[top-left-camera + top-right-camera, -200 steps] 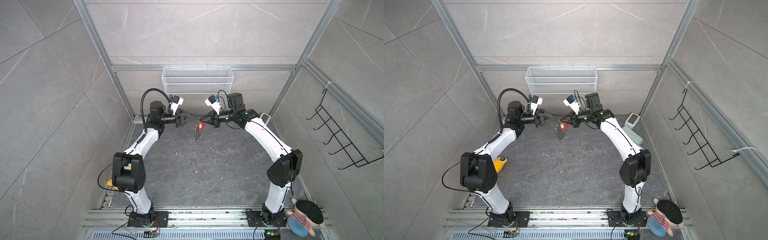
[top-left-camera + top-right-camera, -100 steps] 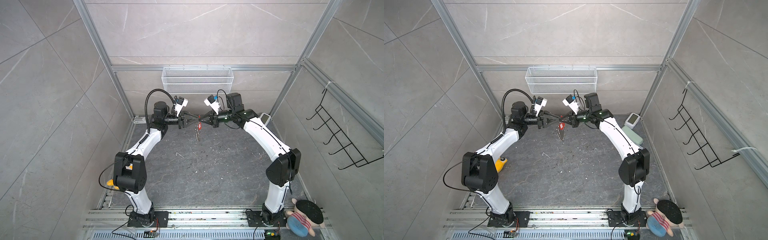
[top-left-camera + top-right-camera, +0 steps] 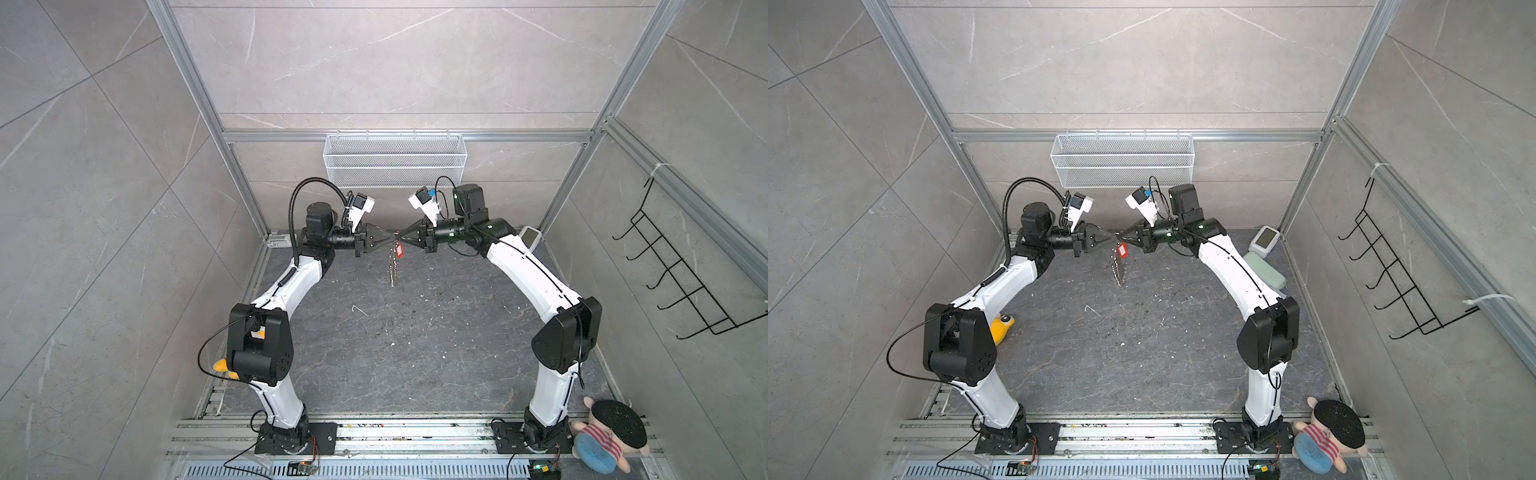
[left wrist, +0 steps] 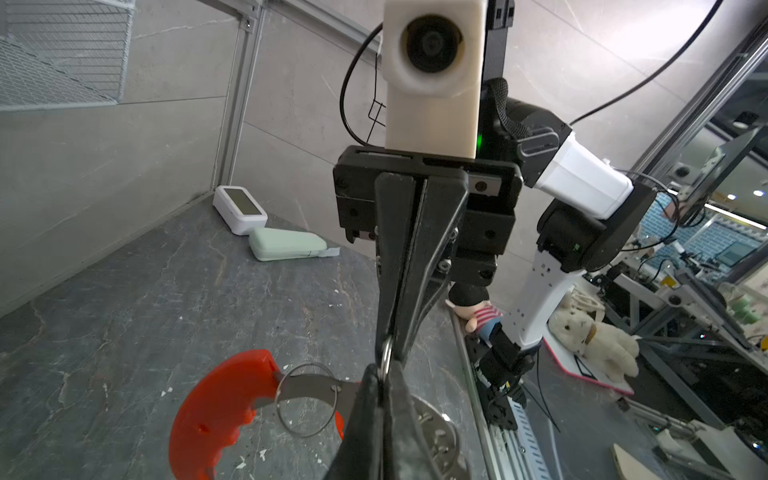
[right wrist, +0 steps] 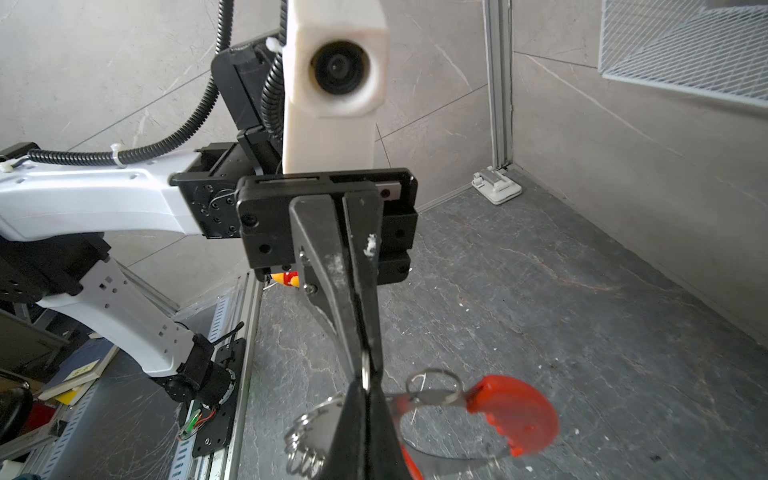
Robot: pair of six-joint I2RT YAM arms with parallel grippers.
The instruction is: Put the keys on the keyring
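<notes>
Left gripper (image 3: 390, 240), centre frame, had just closed on a keyring (image 3: 394, 272) loop, tip-to-tip with the clamped right gripper (image 3: 400, 241); keys (image 3: 400, 250) dangled below, threading likely next.

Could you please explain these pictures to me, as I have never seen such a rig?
Two white-and-black robot arms stand at a dark grey stone-look table. Two pictures look down from overhead; two come from cameras on the arms' wrists. The left end effector and right end effector meet tip to tip in mid-air, both shut on one small silver loop of a large grey hoop-shaped keyring, which hangs below with a small red rectangular plastic tag. On the table lie a white device with a screen, a pale green case and a yellow toy.
</notes>
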